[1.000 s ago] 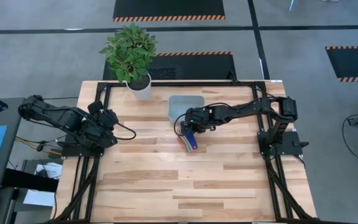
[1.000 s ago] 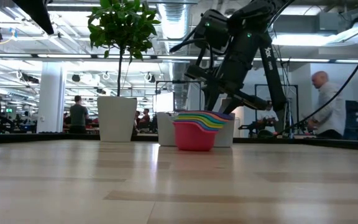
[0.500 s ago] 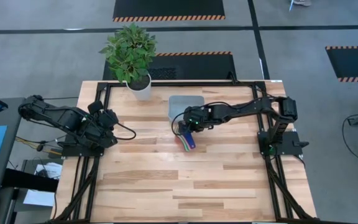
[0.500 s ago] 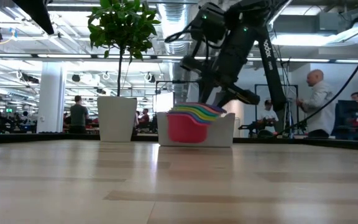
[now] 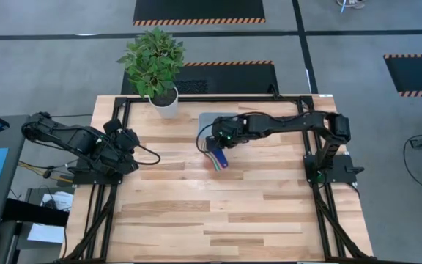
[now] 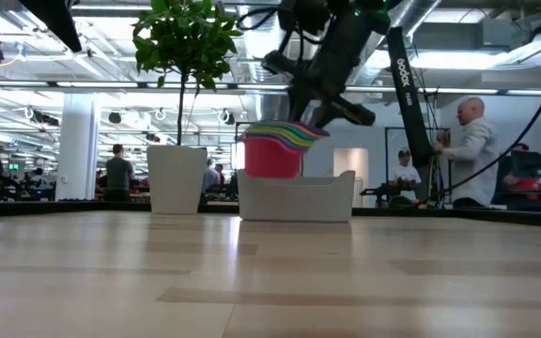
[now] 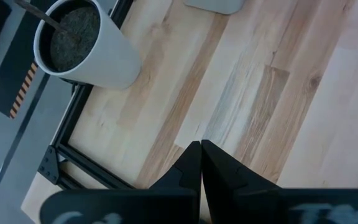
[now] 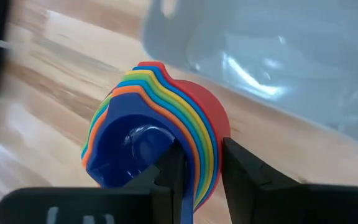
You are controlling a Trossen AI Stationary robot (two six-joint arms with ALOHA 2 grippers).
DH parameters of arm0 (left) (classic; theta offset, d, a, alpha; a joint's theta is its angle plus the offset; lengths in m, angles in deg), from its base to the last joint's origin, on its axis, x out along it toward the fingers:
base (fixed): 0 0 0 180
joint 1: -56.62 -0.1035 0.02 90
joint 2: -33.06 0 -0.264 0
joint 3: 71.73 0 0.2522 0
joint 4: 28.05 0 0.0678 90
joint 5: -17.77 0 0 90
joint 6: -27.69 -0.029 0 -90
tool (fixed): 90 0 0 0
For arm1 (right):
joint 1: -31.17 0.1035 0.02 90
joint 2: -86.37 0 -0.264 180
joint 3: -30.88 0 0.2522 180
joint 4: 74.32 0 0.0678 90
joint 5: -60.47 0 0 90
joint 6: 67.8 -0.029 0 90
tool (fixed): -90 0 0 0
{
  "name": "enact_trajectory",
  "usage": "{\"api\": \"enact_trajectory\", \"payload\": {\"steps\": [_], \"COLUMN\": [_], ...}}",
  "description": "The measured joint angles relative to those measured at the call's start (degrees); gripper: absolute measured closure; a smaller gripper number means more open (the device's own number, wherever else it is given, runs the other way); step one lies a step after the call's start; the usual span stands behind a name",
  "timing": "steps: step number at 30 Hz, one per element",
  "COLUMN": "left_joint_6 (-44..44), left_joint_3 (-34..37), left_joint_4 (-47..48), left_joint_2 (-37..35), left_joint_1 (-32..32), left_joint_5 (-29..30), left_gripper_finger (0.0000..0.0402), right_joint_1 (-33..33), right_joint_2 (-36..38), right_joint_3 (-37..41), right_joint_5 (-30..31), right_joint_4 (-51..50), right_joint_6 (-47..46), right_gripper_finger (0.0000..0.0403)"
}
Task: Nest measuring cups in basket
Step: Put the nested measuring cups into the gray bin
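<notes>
The measuring cups [image 8: 148, 134] are nested in one stack, dark blue innermost and red outermost. In the low view the cup stack [image 6: 275, 152] hangs in the air over the near left part of the basket [image 6: 297, 199]. The basket [image 5: 206, 122], a pale translucent bin, stands on the table and is mostly covered by the right arm. My right gripper [image 8: 197, 168] is shut on the stack. My left gripper [image 7: 201, 155] is shut and waits at the table's left edge [image 5: 125, 141]. My right gripper pinches the stack's wall: one finger [image 8: 169, 167] is inside the dark blue cup, the other [image 8: 241, 169] outside the red cup's wall [image 8: 219, 134]. It comes slanting from above and the right. The stack is lifted clear, tilted a little, above the basket's rim.
A white plant pot [image 5: 164, 101] with a leafy plant stands at the table's far edge, left of the basket. The wooden table [image 5: 218, 213] lies bare toward its near edge. People move about in the room behind the table [image 6: 468, 150].
My right gripper has risen and moved toward the far edge, carrying the cup stack. The stack stood on the table in front of the basket a second ago; it now hangs above the basket's rim.
</notes>
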Motion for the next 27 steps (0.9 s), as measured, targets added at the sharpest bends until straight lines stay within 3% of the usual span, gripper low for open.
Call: {"api": "enact_trajectory", "payload": {"steps": [11,27], "left_joint_6": [0.17,0.17], "left_joint_3": [0.00,0.00], "left_joint_4": [0.00,0.00], "left_joint_2": [0.00,0.00], "left_joint_1": [-0.02,-0.02], "left_joint_5": [-0.15,-0.22], "left_gripper_finger": [0.0402,0.0401], "right_joint_1": [-6.76,-15.18], "right_joint_2": [0.09,-0.09], "right_joint_3": [-8.48,-8.14], "right_joint_5": [5.30,-1.54], "right_joint_4": [-12.06,-10.86], "right_joint_6": [6.19,10.81], "right_gripper_finger": [0.0300,0.0300]}}
